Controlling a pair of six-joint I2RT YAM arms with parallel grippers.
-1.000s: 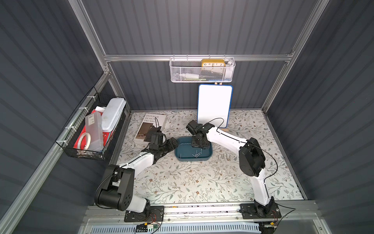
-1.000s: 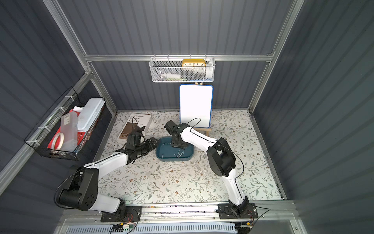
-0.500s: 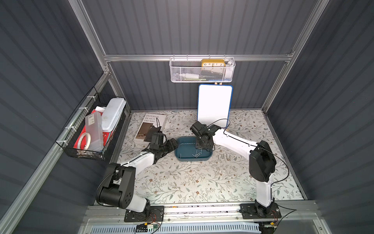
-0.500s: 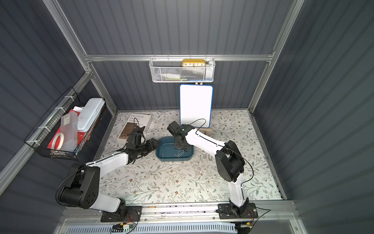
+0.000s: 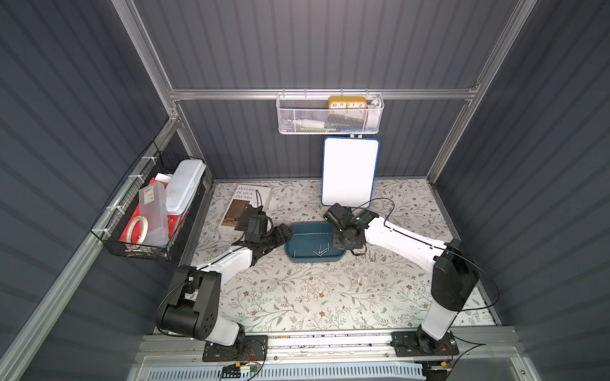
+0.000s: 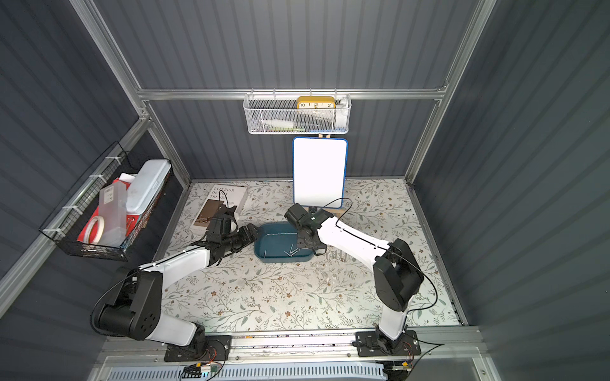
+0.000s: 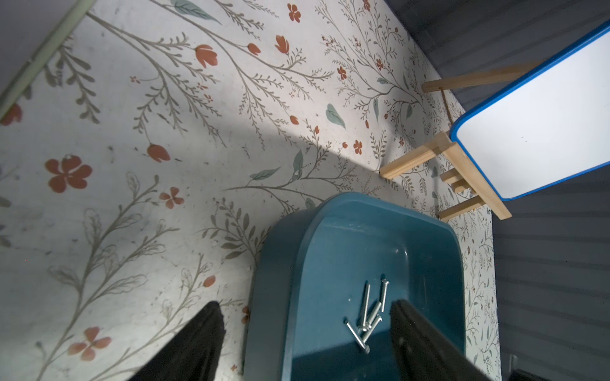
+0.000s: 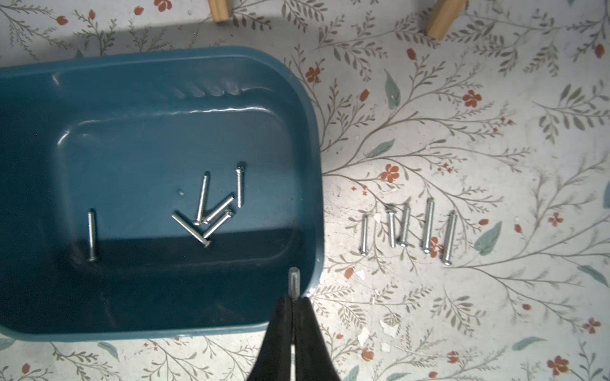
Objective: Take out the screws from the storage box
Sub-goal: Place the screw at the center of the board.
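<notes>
Table [image 5: 330, 297] of floral print was occupied near its middle by the shallow, dark teal-blue plastic storage box [image 5: 307, 236]. Its end wall was straddled by the wide-spread left end effector [image 7: 305, 306], presumably to check sliding. A thin silvery screw [image 8: 293, 280] was pinched by the closed right end effector [image 8: 293, 301] over the box's rim, presumably bound for five screws [image 8: 404, 227] laid in a row on the table. Six short, threaded, round-headed screws [image 8: 218, 209] were seen loose inside the box.
</notes>
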